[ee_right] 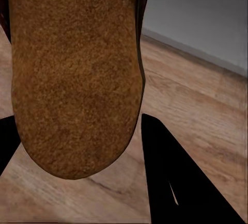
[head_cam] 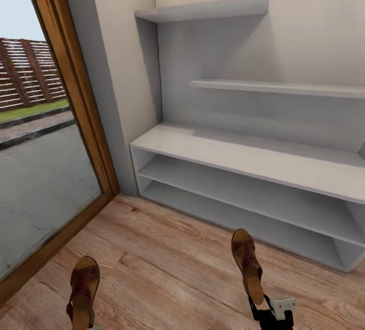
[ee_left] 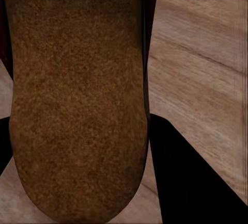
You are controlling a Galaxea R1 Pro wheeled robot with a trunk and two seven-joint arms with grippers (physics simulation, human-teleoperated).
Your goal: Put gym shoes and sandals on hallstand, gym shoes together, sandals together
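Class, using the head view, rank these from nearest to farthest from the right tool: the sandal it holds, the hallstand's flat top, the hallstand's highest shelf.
1. Right tool's sandal: in its grip.
2. Hallstand's flat top: ahead, above the floor.
3. Highest shelf: high on the back panel, to the left.

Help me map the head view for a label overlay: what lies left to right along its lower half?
Glass door's wooden frame → left-held sandal → right-held sandal → right gripper → hallstand's lower shelves.
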